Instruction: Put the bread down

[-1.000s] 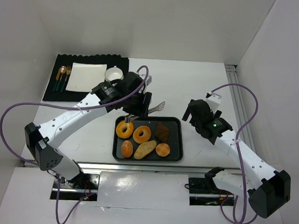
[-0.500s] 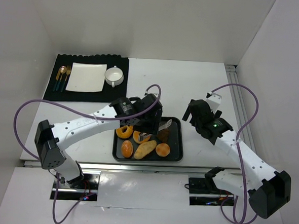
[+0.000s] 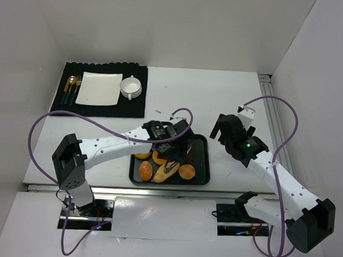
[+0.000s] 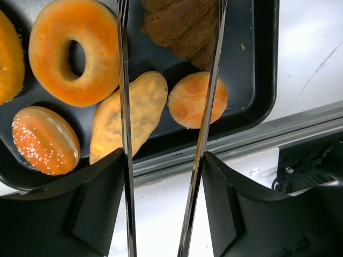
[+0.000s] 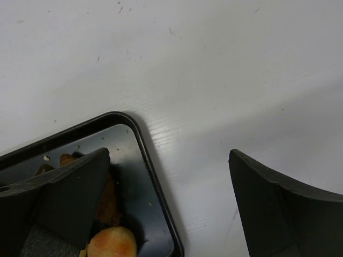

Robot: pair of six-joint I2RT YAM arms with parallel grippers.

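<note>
A black tray holds the bread: two doughnuts, an oblong roll, a round bun, a sesame bun and a dark croissant. My left gripper hangs over the tray's near half, shut on a pair of metal tongs. The tong arms stand apart, one crossing the oblong roll, the other the round bun's edge. Their tips run out of the wrist view. My right gripper is open and holds nothing, above the white table by the tray's far right corner.
On a black mat at the back left lie a white square plate, a white cup and cutlery. A metal rail runs just in front of the tray. White walls close in both sides.
My left arm has swung from behind the tray's far left corner to over the tray, carrying the tongs toward the front row of bread. The right arm has stayed put.
</note>
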